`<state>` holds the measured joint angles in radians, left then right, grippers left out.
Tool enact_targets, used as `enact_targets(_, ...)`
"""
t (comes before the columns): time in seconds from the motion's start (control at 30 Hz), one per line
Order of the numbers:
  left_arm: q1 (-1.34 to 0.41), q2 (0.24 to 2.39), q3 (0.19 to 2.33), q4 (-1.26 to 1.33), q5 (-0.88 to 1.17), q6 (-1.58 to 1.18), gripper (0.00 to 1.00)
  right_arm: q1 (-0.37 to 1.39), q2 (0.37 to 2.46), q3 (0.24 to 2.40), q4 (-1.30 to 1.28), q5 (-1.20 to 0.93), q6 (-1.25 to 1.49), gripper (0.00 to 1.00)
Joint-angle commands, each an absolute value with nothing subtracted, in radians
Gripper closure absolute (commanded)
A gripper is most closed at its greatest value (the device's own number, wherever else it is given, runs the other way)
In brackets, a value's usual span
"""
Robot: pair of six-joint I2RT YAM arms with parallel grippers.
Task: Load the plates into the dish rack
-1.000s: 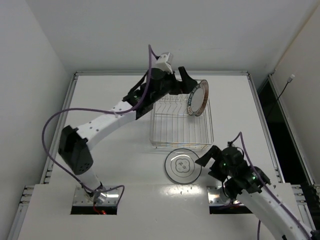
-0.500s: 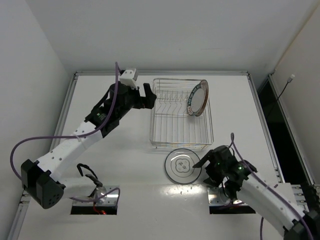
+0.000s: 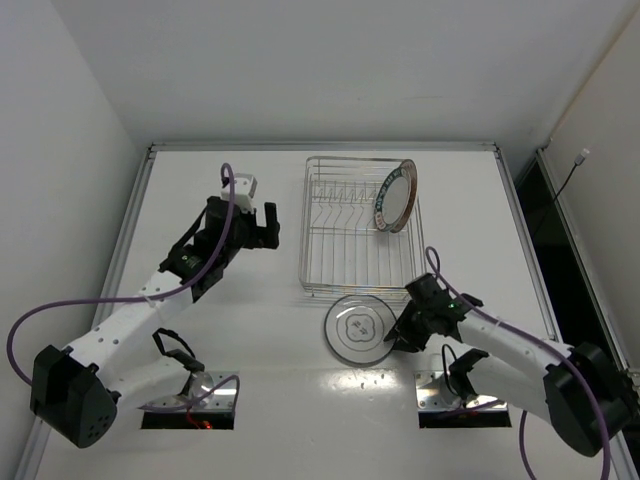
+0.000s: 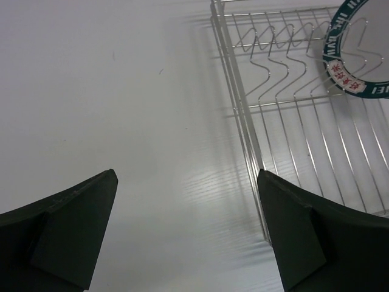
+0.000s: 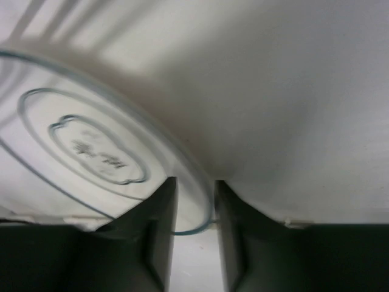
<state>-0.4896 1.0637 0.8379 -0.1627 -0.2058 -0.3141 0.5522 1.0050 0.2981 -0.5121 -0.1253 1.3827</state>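
The right claw [image 5: 194, 193] straddles the rim of the glass plate [image 5: 91, 146], jaws narrow; pinching or not, I cannot tell. That plate lies on the desk [image 3: 250, 320] just before the rack [image 3: 304, 232], which holds the patterned plate [image 3: 394, 196] on edge. The left claw [image 4: 191, 234] gapes, left of the rack.

Left arm [image 3: 130, 310]: elbow folded back low at the near left, forearm slanting up and away over the surface [image 3: 260, 300].
Left tool [image 3: 268, 225] [image 4: 186, 176]: held above the surface, pointing away. Its fingers [image 4: 73, 225] are spread wide with nothing between them.
Right arm [image 3: 510, 350]: elbow out at the near right, forearm stretched low and to the left.
Right tool [image 3: 398, 335] [image 5: 196, 188]: down at the surface, fingers [image 5: 155, 225] drawn close with a slim gap. One finger stands on each side of the glass plate [image 3: 358, 330] [image 5: 91, 140] at its rim. Whether they pinch it cannot be told.
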Motion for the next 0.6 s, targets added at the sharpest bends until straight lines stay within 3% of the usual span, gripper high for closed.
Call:
enact_targets(0.0,-0.482,1.031,0.822,-0.089,-0.264,-0.282,0.0,0.548,1.052,0.32,-0.436,-0.13,1.373,0.76)
enact_targets(0.03,-0.482,1.031,0.813,-0.08,-0.29,-0.282,0.0,0.548,1.063,0.321,-0.436,-0.13,1.359,0.83)
enact_targets(0.07,-0.482,1.031,0.813,-0.08,-0.29,-0.282,0.0,0.548,1.087,0.334,-0.436,-0.13,1.35,0.97)
enact_targets(0.1,-0.482,1.031,0.813,-0.08,-0.301,-0.282,0.0,0.548,1.097,0.35,-0.436,-0.13,1.338,1.0)
enact_targets(0.33,-0.482,0.977,0.79,-0.08,-0.409,-0.291,0.0,0.621,1.062,0.434,-0.53,-0.14,1.247,1.0)
enact_targets(0.57,-0.482,0.956,0.781,-0.089,-0.468,-0.291,0.0,0.666,0.85,0.442,-0.661,-0.196,1.221,1.0)
